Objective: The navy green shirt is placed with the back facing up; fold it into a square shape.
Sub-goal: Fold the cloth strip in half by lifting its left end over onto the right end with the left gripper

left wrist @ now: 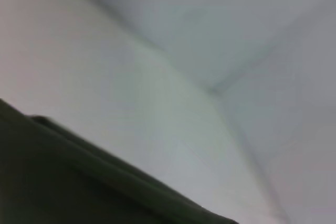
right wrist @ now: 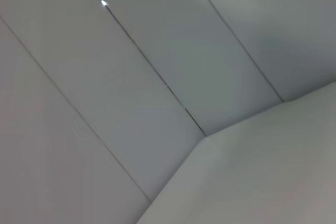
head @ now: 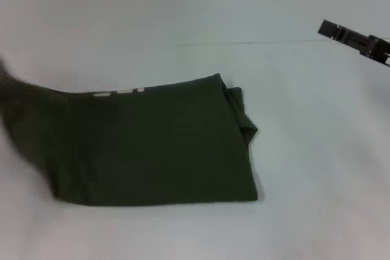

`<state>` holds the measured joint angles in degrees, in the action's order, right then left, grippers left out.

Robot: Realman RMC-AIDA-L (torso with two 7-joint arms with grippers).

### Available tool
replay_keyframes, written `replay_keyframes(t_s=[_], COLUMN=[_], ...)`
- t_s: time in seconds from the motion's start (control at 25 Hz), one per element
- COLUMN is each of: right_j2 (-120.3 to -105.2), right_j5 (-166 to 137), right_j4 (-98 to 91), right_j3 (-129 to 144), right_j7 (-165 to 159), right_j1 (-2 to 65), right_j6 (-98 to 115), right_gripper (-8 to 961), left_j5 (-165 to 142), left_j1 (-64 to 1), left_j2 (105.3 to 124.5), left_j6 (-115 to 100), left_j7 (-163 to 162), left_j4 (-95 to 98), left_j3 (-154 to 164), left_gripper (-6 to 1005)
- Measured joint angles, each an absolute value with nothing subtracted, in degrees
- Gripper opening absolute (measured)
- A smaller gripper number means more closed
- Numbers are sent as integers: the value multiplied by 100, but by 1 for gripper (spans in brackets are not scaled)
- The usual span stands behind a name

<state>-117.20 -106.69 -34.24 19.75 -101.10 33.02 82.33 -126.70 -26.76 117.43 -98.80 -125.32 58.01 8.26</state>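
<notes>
- Navy green shirt (head: pixel 152 147) lay partly folded on the white table (head: pixel 304 150), near the middle of the surface and reaching toward its left side, as you saw in the head view.
- Its right end was a doubled edge, with a small bunched fold of cloth sticking out at the far right corner of the stack.
- Its near edge ran fairly straight, parallel to the table's near edge.
- You could make out only a few cream marks along the far edge of the cloth; they were too blurred and too little exposed to read as letters.
- The left part of the shirt rose off the surface and smeared toward the picture's left border, where it was cut off, so you could not see how far it went.
- The left gripper did not show in any view; the left wrist view gave you only a dark band of the shirt (left wrist: pixel 79 182) close to the lens against the pale surface, so I cannot tell whether its claw was apart or together.
- The right gripper (head: pixel 329 28) hung over the far right part of the table, well apart from the shirt, partly cut off by the picture's right border.
- Its fingers were too small and dim for you to judge; I cannot tell their state.
- The right wrist view showed you only pale wall panels and seams.
</notes>
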Motion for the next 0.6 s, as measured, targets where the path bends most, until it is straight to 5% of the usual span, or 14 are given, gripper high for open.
replay_keyframes(t_s=[0.28,0.6], right_j2=[-11578,-11455], right_j5=[-10549,-10465], right_j4=[-3402,-3402], right_j3=[1951,1967], right_j7=[-9929,-9822], right_j1=[2929,2605], right_j6=[8444,8605], right_gripper=[917,917], left_j5=[-11699,-10339], left_j1=[-3526,-4313], left_j2=[12406,12449], left_j6=[-9957,-8074], left_j7=[-12553,-10898], left_j4=[5615,1900], left_j3=[2560,4292], left_gripper=[42,42])
